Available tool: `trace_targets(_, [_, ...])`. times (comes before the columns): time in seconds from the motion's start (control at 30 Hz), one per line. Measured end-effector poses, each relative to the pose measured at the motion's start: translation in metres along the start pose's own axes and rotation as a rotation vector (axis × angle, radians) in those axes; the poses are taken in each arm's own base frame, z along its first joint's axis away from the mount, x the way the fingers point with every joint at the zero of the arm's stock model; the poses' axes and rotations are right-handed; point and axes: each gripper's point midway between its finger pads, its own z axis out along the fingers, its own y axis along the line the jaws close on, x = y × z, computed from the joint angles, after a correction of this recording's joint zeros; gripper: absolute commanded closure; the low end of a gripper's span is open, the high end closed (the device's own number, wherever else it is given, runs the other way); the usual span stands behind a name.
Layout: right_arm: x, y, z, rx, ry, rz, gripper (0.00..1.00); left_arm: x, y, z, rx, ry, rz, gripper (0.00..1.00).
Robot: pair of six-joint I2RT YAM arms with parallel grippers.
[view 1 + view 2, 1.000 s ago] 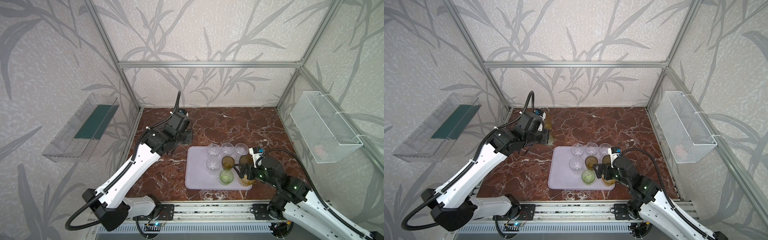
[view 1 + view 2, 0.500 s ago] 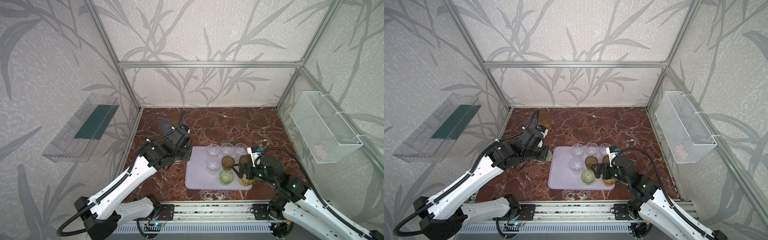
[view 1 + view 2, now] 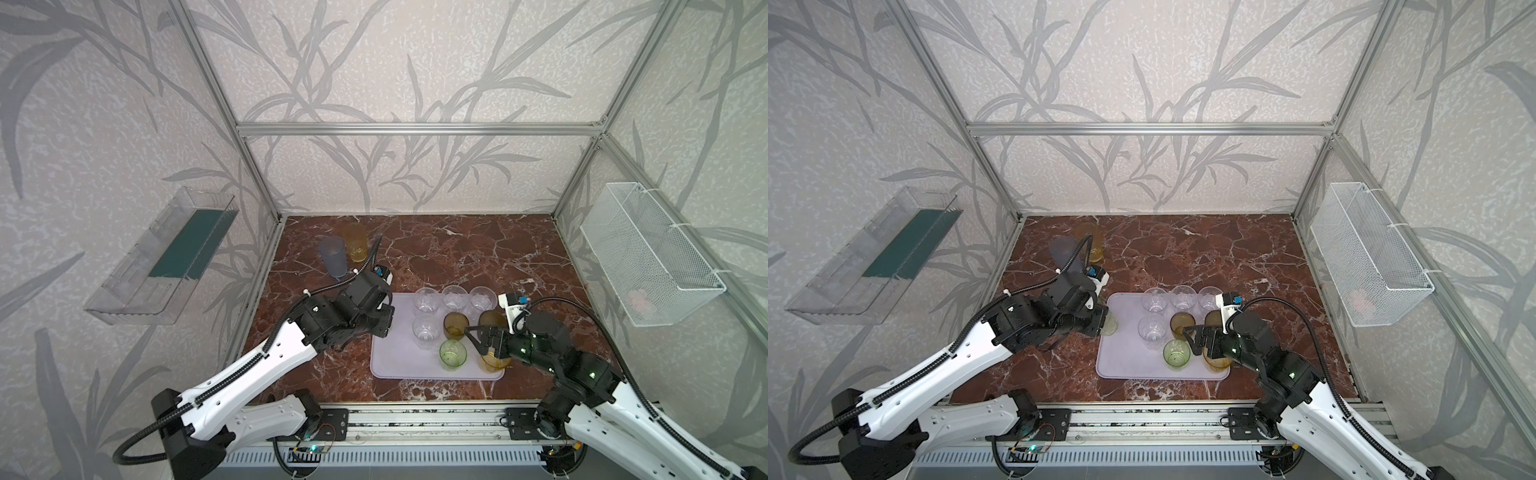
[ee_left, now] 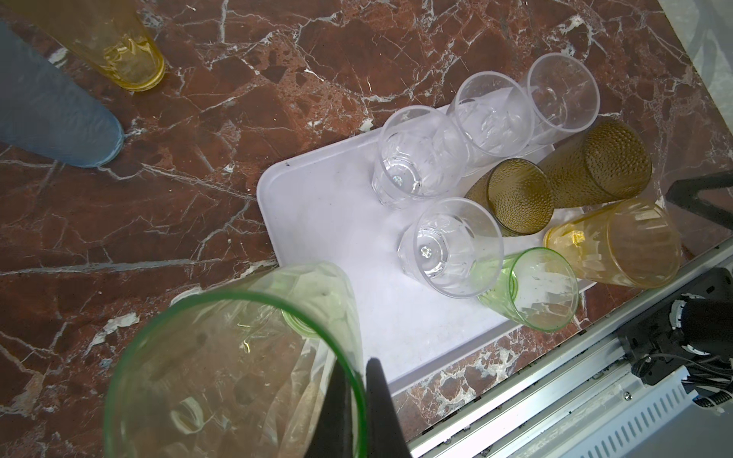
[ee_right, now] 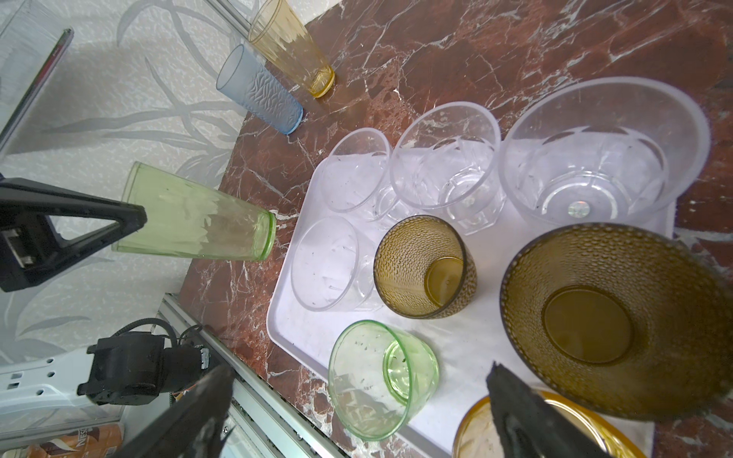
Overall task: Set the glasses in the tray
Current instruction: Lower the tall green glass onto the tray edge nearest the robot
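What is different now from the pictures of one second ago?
The left gripper, shut on a light green glass, carried it from the back left to the left edge of the tray, uncovering the blue-grey glass and amber glass. The right gripper stayed open over the tray; its eight glasses did not move.

leaf-patterned grey walls (image 3: 415, 62) and aluminium posts (image 3: 415, 129) surround a red-brown marble floor (image 3: 457, 249).

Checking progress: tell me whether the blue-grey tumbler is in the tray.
Out. The blue-grey tumbler stands on the marble, apart from the tray.
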Motion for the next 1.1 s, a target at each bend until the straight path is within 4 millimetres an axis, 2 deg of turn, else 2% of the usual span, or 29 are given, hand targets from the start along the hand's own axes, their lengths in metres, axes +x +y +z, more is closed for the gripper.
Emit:
trace_targets(0.37, [0.000, -0.002, 0.000, 0.005, -0.003, 0.004, 0.01, 0.020, -0.011, 0.022, 0.023, 0.047, 0.011, 1.00])
trace_targets(0.67, [-0.001, -0.002, -0.001, 0.004, -0.008, 0.008, 0.01, 0.023, -0.027, 0.020, 0.068, 0.042, 0.032, 1.00])
trace_targets(1.1, [-0.004, -0.004, -0.003, 0.008, -0.025, 0.022, 0.01, 0.038, -0.048, 0.025, 0.104, 0.090, 0.084, 1.00])
